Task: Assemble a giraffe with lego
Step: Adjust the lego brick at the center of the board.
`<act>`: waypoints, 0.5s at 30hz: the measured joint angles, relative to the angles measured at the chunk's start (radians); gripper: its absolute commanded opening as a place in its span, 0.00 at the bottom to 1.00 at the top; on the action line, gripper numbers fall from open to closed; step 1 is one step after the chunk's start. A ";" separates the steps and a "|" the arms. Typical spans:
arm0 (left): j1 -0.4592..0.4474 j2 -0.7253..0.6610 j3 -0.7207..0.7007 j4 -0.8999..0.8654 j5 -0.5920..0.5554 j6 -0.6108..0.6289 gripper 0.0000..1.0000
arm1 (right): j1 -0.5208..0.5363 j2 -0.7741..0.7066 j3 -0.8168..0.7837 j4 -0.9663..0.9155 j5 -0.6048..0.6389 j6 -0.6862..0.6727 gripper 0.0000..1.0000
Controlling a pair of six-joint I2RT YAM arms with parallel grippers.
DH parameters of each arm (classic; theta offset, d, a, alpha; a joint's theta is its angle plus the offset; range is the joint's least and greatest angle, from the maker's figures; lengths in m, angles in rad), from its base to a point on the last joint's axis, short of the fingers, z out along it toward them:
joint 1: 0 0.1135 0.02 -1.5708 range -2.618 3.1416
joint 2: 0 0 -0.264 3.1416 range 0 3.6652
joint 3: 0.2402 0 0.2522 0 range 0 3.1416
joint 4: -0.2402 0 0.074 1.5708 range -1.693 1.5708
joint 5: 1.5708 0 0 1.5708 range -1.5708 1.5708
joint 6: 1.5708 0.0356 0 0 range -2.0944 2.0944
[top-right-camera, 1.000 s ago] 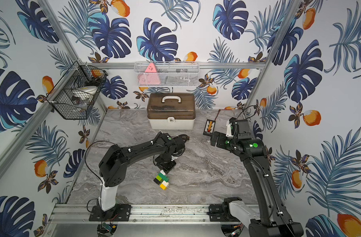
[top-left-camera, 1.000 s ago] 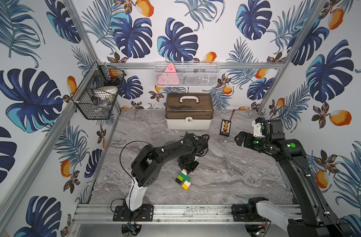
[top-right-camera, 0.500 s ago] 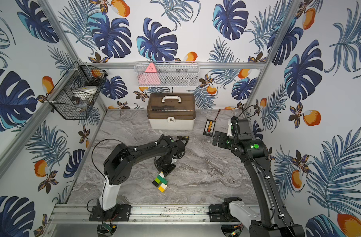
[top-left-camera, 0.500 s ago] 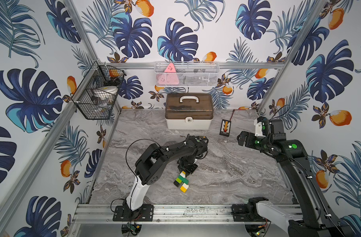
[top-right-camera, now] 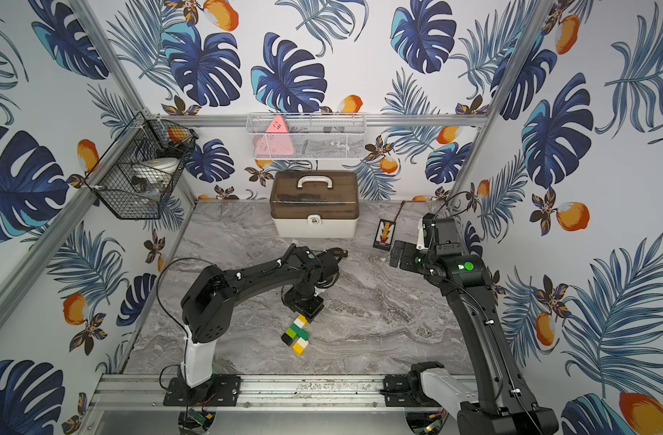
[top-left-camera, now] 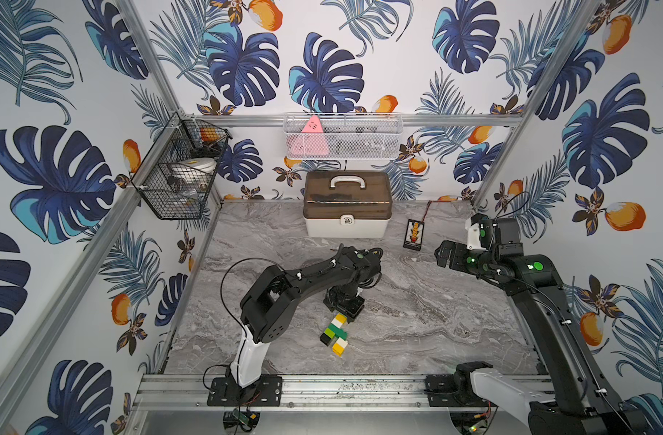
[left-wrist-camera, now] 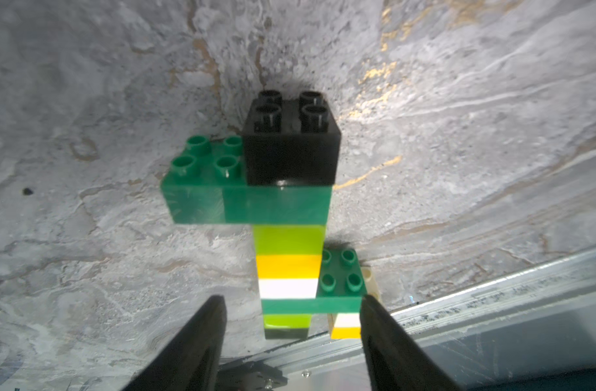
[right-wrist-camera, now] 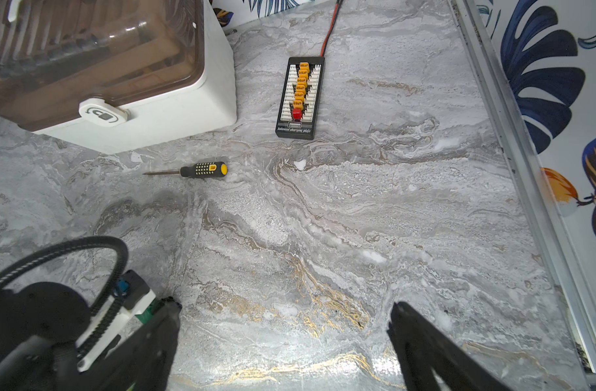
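Note:
The giraffe lies flat on the marble table near the front middle. It is a striped column of black, lime, yellow and white lego with two dark green crosspieces. My left gripper hangs over its far end, open. In the left wrist view the column's end sits between the left gripper's spread fingers; one finger is at the crosspiece's end, the other stands clear. My right gripper is open and empty over the right rear of the table.
A white toolbox with a brown lid stands at the back. A black charging board lies to its right. A black-yellow screwdriver lies before the toolbox. A metal rail runs along the front edge. A wire basket hangs at the left.
My left gripper's jaws have spread apart and let go of the giraffe, which now rests on the table. The right arm has drifted slightly to the right, still open.

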 measured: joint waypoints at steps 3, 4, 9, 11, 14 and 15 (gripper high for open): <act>0.008 -0.087 -0.034 0.005 -0.023 -0.011 0.86 | 0.000 0.015 -0.016 0.000 -0.018 0.000 1.00; 0.015 -0.117 -0.053 0.012 -0.032 -0.023 0.88 | 0.000 0.022 -0.025 -0.001 -0.021 0.000 1.00; 0.089 -0.262 -0.174 0.116 -0.075 -0.079 0.93 | 0.007 0.055 -0.115 0.014 -0.032 -0.010 1.00; 0.124 -0.309 -0.229 0.189 -0.082 -0.100 0.95 | 0.013 0.099 -0.122 0.031 -0.042 -0.012 1.00; 0.201 -0.381 -0.309 0.322 -0.114 -0.132 0.99 | 0.013 0.136 -0.137 0.098 -0.048 -0.010 1.00; 0.229 -0.409 -0.339 0.371 -0.132 -0.137 0.99 | 0.012 0.139 -0.155 0.132 -0.050 0.001 1.00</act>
